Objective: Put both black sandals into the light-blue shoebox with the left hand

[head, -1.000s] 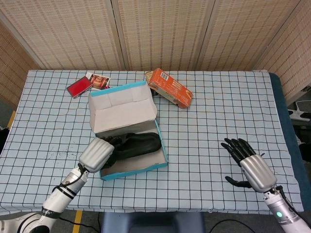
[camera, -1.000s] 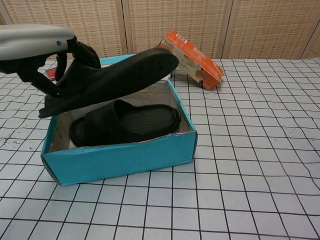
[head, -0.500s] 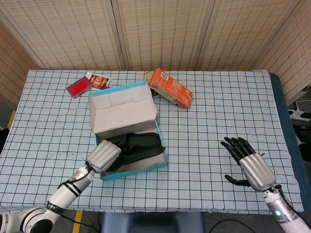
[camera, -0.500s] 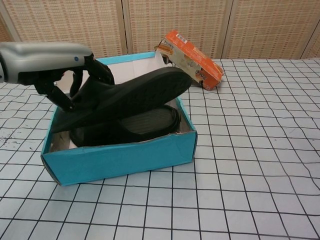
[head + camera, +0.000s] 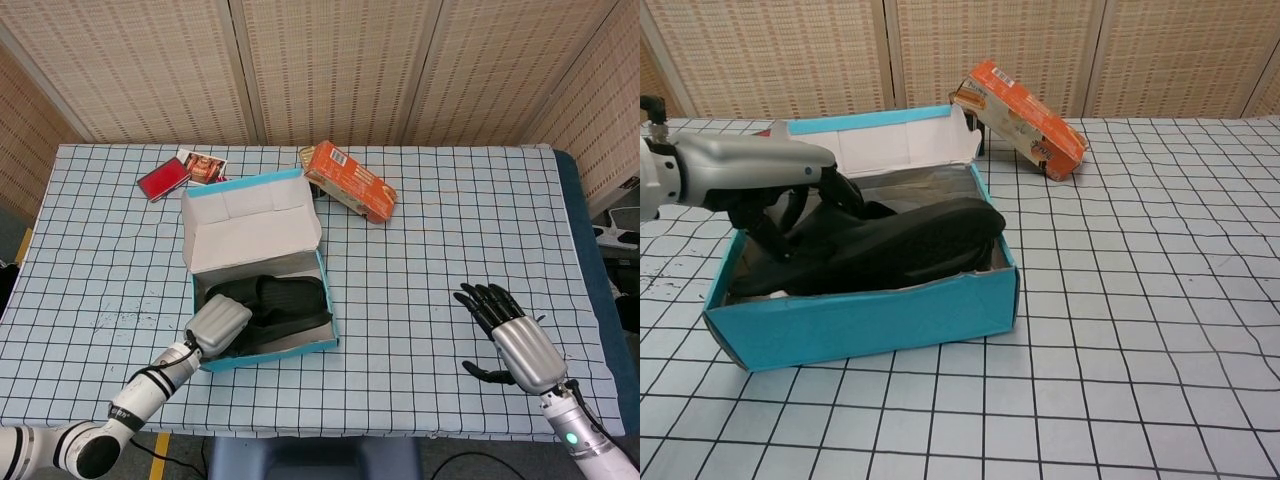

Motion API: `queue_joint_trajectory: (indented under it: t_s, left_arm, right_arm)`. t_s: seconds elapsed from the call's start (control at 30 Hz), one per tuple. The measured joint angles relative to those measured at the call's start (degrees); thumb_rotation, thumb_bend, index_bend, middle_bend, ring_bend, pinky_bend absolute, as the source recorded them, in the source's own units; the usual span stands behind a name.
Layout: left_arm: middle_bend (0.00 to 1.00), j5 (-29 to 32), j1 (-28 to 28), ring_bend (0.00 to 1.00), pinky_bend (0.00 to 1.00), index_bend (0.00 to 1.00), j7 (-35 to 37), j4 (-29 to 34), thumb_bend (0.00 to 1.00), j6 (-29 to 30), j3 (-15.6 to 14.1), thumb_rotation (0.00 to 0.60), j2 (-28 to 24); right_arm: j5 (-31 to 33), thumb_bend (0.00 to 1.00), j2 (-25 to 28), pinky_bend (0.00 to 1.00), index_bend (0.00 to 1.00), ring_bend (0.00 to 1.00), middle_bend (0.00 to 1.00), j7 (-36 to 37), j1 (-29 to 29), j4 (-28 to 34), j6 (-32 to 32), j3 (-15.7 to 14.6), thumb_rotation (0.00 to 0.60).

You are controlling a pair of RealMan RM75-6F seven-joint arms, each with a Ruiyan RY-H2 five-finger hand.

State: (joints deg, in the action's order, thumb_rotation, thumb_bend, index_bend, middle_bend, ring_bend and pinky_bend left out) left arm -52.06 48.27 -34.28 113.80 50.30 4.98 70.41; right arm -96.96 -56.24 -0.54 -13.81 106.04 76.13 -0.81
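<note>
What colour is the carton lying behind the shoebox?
Orange carton, clearest in the chest view.

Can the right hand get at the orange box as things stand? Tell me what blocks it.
Probably yes. The right hand hangs open above the near right of the table, holding nothing, and only bare checked cloth lies between it and the orange box. Whether the arm stretches that far I cannot tell.

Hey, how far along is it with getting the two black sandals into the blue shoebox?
Nearly done. Both black sandals look to be inside the light-blue shoebox, one on top of the other. The left hand grips the upper one, low in the box. Left: letting go and withdrawing. The right hand hangs idle above the table.
</note>
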Motion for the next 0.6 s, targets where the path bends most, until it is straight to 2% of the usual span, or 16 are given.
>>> queue_joint_trajectory:
  t_s: [0.27,0.6]
  left_arm:
    - [0.72,4.92,3.1,0.65,0.56,0.68,-1.54,-1.5,0.62,-1.65,-1.73,0.6,1.45]
    - [0.73,13.03,8.24,0.66,0.57,0.68,2.2,-5.82,0.62,-9.7,-2.27,0.6,1.63]
  right_arm:
    - [0.04,0.12,0.13,0.0,0.0,0.0,0.0,0.12,0.06,-0.09,-0.08,-0.23,0.538]
    - [-0.03,0.12,0.25,0.0,0.0,0.0,0.0,0.96,0.13,-0.87,-0.16,-0.55,0.539]
